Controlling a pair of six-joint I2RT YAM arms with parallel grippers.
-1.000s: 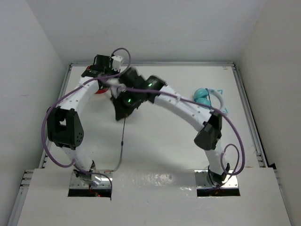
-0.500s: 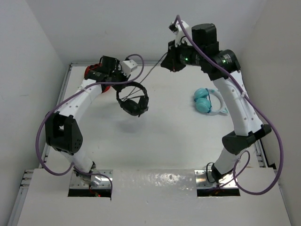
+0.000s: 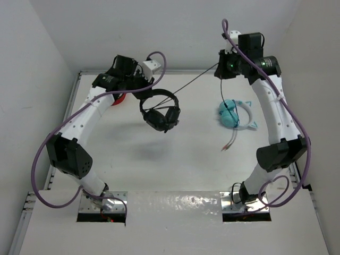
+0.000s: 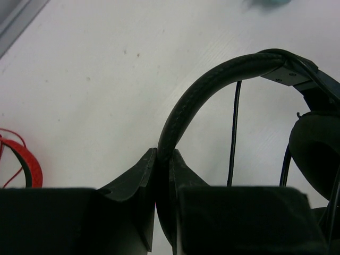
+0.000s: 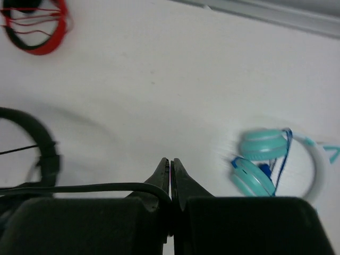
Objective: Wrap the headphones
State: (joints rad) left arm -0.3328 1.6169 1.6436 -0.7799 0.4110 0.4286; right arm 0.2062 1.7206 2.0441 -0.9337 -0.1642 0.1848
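Observation:
The black headphones (image 3: 160, 112) hang in the air at the back left of the table. My left gripper (image 3: 143, 91) is shut on their padded headband (image 4: 202, 90), which is pinched between its fingertips (image 4: 162, 162). An ear cup (image 4: 317, 149) and the thin cable (image 4: 234, 133) hang to the right of them. My right gripper (image 3: 219, 68) is raised at the back right and is shut on the dark cable (image 5: 79, 187). The cable (image 3: 194, 82) runs taut from it down to the headphones, whose headband (image 5: 40, 138) shows at the left of the right wrist view.
Red headphones (image 3: 118, 99) lie at the back left, partly under the left arm, and show in both wrist views (image 4: 24, 164) (image 5: 34, 24). Light blue cat-ear headphones (image 3: 232, 112) lie at the right, also in the right wrist view (image 5: 260, 159), with the loose end of the black headphones' cable hanging over them from my right gripper. White walls surround the table.
My right arm swung from the middle up to the back right, drawing the cable out taut. My left gripper carried the headphones a little to the right.

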